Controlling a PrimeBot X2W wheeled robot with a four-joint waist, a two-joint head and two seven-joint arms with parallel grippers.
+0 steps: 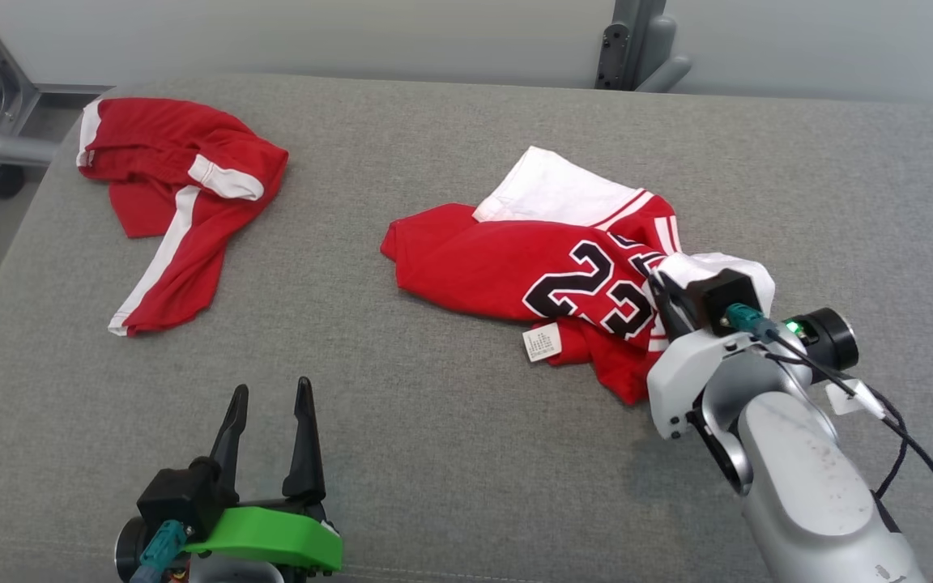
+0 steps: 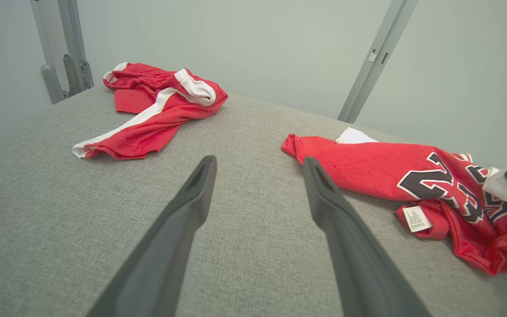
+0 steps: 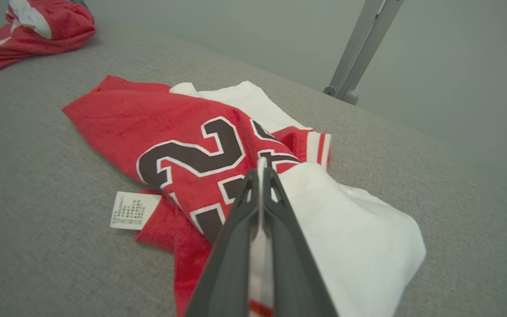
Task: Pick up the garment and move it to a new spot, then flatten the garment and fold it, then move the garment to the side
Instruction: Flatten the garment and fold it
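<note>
Head view places the red jersey (image 1: pixel 507 259), crumpled with its black number uppermost, right of centre on the grey table (image 1: pixel 434 453), its care label (image 1: pixel 542 342) at the near edge. My right tool (image 1: pixel 665 293) is closed tight on a white fold (image 3: pixel 350 220) at the jersey's right end, cloth pinched between the fingers in the right wrist view. My left tool (image 1: pixel 270 390) stands spread wide and empty at near left, well apart from the jersey and from the red shorts (image 1: pixel 175 186) at far left.

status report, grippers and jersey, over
Right gripper shut on crumpled red numbered jersey, white edge. Left gripper open, apart from it. Red white-striped shorts lie well aside.
</note>
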